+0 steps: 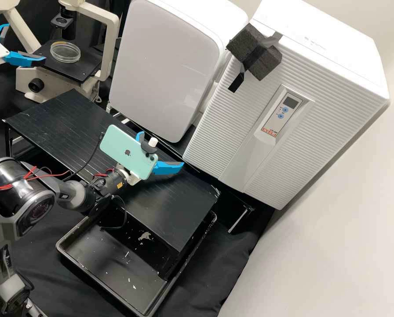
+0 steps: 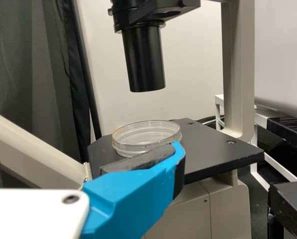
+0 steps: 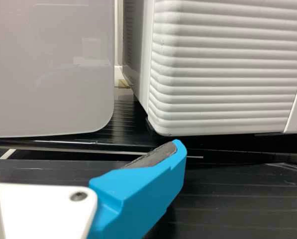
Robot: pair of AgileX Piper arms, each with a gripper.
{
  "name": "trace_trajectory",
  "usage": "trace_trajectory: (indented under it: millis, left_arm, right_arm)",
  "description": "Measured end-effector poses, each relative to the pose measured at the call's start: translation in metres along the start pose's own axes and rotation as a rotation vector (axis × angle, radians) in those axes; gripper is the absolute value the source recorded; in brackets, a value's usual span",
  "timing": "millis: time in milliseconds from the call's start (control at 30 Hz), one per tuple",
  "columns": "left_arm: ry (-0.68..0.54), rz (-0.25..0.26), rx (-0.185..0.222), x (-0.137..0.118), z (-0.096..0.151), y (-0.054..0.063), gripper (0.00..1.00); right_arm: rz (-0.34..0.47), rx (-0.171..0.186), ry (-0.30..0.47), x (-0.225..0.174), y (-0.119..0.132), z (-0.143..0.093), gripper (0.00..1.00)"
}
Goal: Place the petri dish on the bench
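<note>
The clear petri dish (image 1: 65, 52) lies flat on the black stage (image 1: 85, 66) of the microscope. My left gripper (image 1: 26, 43) is just beside the stage, fingers apart and holding nothing. In the left wrist view the dish (image 2: 147, 137) shows beyond one finger of that gripper (image 2: 86, 152), which hides part of its near edge. Over the black bench (image 1: 52, 121) stands my right gripper (image 1: 162, 149), open and empty, with a phone mounted on it. In the right wrist view, that gripper (image 3: 83, 142) faces the ribbed white appliance across the bench top (image 3: 228, 199).
The microscope's black tube (image 2: 145, 59) hangs above the stage, and its pale upright (image 2: 239, 69) rises behind. Two big white appliances (image 1: 170, 66) line the bench's far side. A black tray (image 1: 109, 264) sits below the bench's near edge. A cable runs by the right arm.
</note>
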State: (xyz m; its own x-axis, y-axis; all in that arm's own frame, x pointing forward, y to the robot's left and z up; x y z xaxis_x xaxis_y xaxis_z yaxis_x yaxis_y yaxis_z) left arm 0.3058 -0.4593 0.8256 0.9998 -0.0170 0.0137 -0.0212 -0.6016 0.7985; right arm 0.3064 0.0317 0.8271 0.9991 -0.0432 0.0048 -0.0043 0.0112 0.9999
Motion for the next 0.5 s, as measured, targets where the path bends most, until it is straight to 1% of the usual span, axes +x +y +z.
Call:
trace_trajectory:
  millis: [400, 467, 500]
  left_arm:
    - [0.000, 0.000, 0.000, 0.0000, 0.0000, 0.0000, 1.00]
    - [-0.008, 0.008, 0.003, 0.0023, 0.0010, 0.0027, 1.00]
    - [-0.009, 0.012, -0.003, 0.0042, 0.0013, 0.0048, 1.00]
  right_arm:
    - [0.000, 0.000, 0.000, 0.0000, 0.0000, 0.0000, 1.00]
    - [0.000, 0.000, 0.000, 0.0000, 0.0000, 0.0000, 1.00]
    - [0.000, 0.000, 0.000, 0.0000, 0.0000, 0.0000, 1.00]
